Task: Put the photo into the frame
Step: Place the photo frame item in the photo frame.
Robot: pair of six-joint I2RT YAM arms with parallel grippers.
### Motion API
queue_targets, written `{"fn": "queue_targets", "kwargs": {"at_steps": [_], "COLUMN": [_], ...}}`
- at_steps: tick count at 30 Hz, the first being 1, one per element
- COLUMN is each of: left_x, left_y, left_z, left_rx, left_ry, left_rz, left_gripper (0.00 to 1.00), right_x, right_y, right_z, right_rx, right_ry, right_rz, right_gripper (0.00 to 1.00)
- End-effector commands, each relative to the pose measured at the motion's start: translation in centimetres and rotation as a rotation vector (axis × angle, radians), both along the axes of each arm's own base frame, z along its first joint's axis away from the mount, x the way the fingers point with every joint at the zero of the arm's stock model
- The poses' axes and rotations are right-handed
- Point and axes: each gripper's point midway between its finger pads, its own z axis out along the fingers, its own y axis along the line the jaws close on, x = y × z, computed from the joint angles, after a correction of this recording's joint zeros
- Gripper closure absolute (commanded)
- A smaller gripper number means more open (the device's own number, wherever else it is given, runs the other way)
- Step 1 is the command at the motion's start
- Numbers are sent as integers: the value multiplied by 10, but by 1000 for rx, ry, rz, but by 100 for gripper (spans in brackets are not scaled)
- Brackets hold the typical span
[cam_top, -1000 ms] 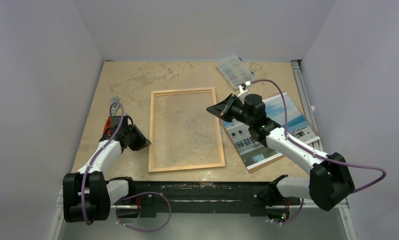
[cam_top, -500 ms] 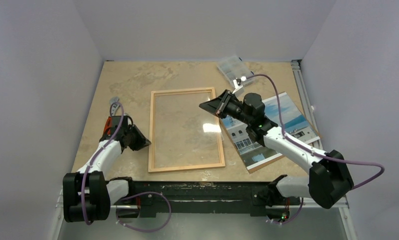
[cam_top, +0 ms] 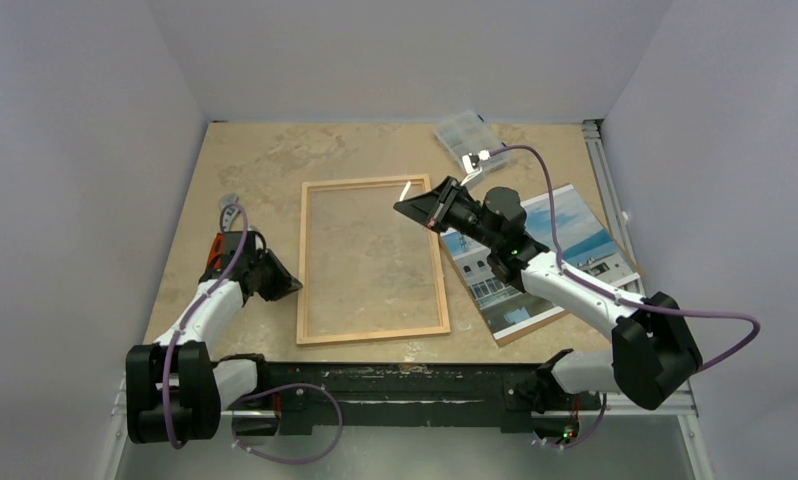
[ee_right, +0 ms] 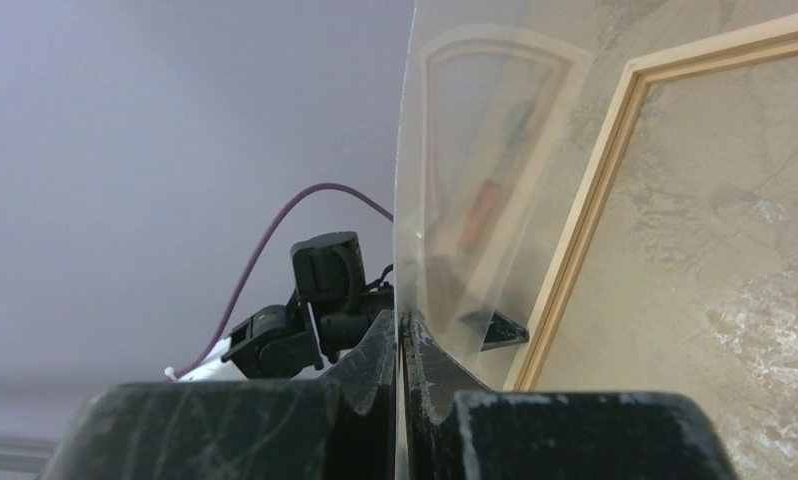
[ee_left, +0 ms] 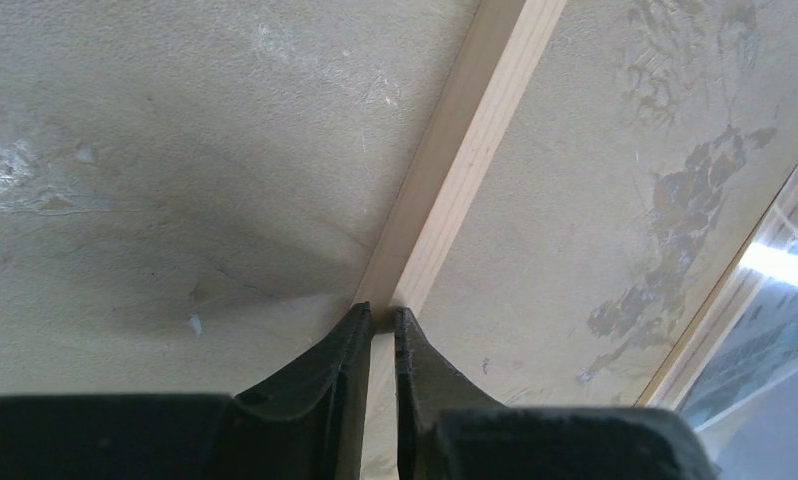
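Observation:
The light wood frame (cam_top: 373,183) lies flat in the middle of the table. My left gripper (cam_top: 293,287) is shut on its left rail; in the left wrist view the rail (ee_left: 475,130) runs up from between my gripper's tips (ee_left: 382,315). My right gripper (cam_top: 407,207) is shut on the clear pane (cam_top: 406,190) and holds that edge raised above the frame's right side. In the right wrist view the pane (ee_right: 455,180) stands edge-on from the gripper (ee_right: 403,318), with the frame (ee_right: 585,210) behind it. The photo (cam_top: 575,240) lies face up on the right.
The photo rests on a brown backing board (cam_top: 515,335). A clear plastic parts box (cam_top: 465,138) sits at the back right. A red-handled wrench lies by the left gripper. A metal rail (cam_top: 607,190) runs along the table's right edge.
My right gripper has moved up and to the left with the pane, tilting it more steeply over the frame. The left arm, frame and photo have not moved.

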Motion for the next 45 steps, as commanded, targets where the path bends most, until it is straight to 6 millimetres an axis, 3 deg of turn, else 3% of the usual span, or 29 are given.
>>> {"fn": "queue_targets", "kwargs": {"at_steps": [1, 24, 37, 45], "left_x": [4, 3, 3, 3], "left_y": [4, 4, 4, 4], "left_z": [-1, -2, -2, -2], "left_rx": [36, 35, 34, 34], "left_ry": [-9, -5, -5, -5], "left_rz": [-14, -15, -18, -18], "left_gripper": [88, 88, 89, 90], "right_x": [6, 7, 9, 10], "right_y": [-1, 7, 9, 1], "right_z": [24, -26, -41, -37], "right_rx": [42, 16, 16, 18], "right_ry": [-102, -1, 34, 24], "right_rz": [-43, -44, -47, -88], "right_gripper": [100, 100, 100, 100]}}
